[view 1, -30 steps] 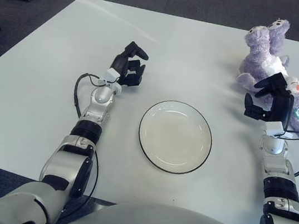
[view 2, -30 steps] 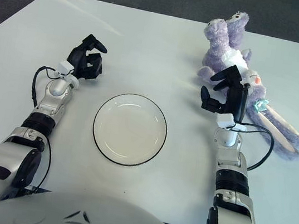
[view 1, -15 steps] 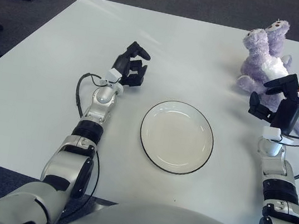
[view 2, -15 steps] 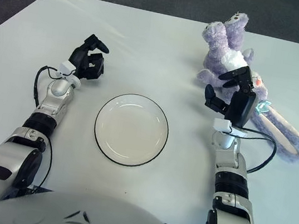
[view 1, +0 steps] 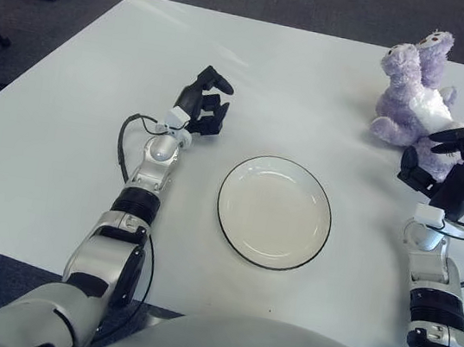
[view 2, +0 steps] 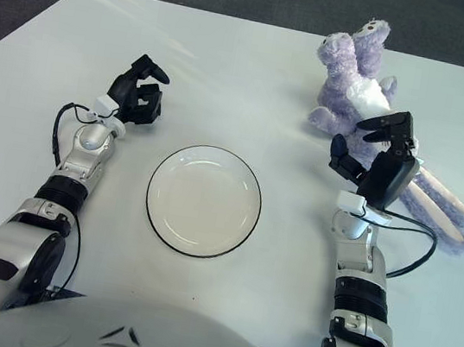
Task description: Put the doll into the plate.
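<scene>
Judging by its plush purple fur, we take the doll (view 2: 355,78) to be light, soft and easily squashed, unlikely to slip and in no danger of breaking. Its long pale ears trailing toward the right edge of the table (view 2: 231,60) would flop if we lifted by them, so we would take hold around the plump body, where the white belly shows, and let the fingers sink into the stuffing.

The doll lies at the far right of the table, well apart from the plate (view 2: 202,201), which sits bare in the middle near us. Our right hand (view 2: 379,156) is raised just beside the doll, on its near side, fingers curled and holding nothing; in both views it overlaps the lower part of the toy, but we cannot tell whether it touches it. To grasp, we judge it must reach a little farther forward and left over the body.

Our left hand (view 1: 203,104) shows to the upper left of the plate, fingers curled, holding nothing.
</scene>
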You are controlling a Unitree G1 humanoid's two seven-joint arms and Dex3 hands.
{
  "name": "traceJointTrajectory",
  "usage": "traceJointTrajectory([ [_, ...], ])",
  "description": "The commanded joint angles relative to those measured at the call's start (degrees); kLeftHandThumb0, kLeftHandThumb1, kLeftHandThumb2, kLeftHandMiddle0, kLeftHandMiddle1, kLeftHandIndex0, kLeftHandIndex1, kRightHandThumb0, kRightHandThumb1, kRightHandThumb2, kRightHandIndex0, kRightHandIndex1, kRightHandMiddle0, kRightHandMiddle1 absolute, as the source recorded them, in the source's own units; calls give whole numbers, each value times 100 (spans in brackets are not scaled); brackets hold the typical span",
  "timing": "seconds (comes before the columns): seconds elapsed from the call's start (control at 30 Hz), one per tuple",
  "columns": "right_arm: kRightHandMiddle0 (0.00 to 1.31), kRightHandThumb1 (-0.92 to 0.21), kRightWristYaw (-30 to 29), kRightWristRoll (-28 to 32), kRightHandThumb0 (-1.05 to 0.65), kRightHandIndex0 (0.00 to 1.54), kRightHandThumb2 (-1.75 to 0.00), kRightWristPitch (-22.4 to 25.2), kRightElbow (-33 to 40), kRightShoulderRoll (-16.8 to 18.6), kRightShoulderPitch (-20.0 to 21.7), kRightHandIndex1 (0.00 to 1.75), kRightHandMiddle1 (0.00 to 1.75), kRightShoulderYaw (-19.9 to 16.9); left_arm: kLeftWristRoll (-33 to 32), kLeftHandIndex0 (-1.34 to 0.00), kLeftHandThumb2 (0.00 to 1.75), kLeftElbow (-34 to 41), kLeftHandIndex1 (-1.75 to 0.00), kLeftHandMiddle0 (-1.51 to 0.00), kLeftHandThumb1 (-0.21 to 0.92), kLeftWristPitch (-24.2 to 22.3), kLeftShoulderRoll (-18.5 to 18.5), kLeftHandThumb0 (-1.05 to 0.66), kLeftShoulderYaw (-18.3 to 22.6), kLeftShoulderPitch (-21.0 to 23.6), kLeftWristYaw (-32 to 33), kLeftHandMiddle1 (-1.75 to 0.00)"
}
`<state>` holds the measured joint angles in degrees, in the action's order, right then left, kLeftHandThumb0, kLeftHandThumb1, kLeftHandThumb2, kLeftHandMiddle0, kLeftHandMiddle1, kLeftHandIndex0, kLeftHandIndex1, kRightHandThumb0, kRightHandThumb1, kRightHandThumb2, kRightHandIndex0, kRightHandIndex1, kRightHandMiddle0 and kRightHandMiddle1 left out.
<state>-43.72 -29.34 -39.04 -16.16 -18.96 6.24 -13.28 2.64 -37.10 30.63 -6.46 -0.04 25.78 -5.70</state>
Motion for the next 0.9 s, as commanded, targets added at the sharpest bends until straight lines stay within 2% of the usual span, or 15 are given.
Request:
traceJointTrajectory([
  [0.0, 55, -29, -42, -111, -1, 59, -129, 138, 166, -57, -224, 175, 156, -136, 9, -34, 86, -143, -175, -95, 67, -105, 103, -38, -53, -473, 0, -175],
  [0.2, 52, -29, 168, -378, -1, 62, -130, 550, 610, -308, -342, 175, 156, -263, 73, -34, 85, -7, -175, -95, 68, -170, 148, -38, -72, -533, 85, -175],
  [0.3, 45, -31, 383, -636, -1, 63, -131, 886, 839, -471, -482, 175, 163, -249, 111, -34, 85, 50, -175, -95, 69, -199, 164, -38, -87, -557, 130, -175],
  [0.37, 41, -32, 542, -727, -1, 63, -131, 1086, 945, -601, -566, 175, 167, -271, 127, -33, 84, 77, -175, -95, 69, -213, 173, -38, -98, -569, 149, -175],
  [0.4, 39, -33, 543, -774, -1, 62, -130, 1092, 692, -815, -582, 175, 169, -315, 135, -33, 84, 88, -175, -95, 69, -216, 176, -38, -101, -575, 157, -175],
  [0.6, 25, -48, 475, -1169, -1, 51, -113, 1337, 28, -1510, -603, 174, 174, -271, 177, -33, 84, 125, -175, -95, 69, -241, 189, -38, -131, -588, 196, -175],
  [0.83, 18, -63, 340, -1489, -1, 41, -93, 1712, -115, -1865, -550, 168, 175, -119, 118, -33, 83, 72, -175, -95, 70, -232, 213, -38, -132, -555, 157, -175],
  [0.87, 22, -68, 324, -1496, -14, 38, -86, 1748, -133, -1890, -542, 165, 175, -105, 108, -33, 83, 64, -175, -94, 70, -232, 217, -38, -130, -550, 150, -175],
])
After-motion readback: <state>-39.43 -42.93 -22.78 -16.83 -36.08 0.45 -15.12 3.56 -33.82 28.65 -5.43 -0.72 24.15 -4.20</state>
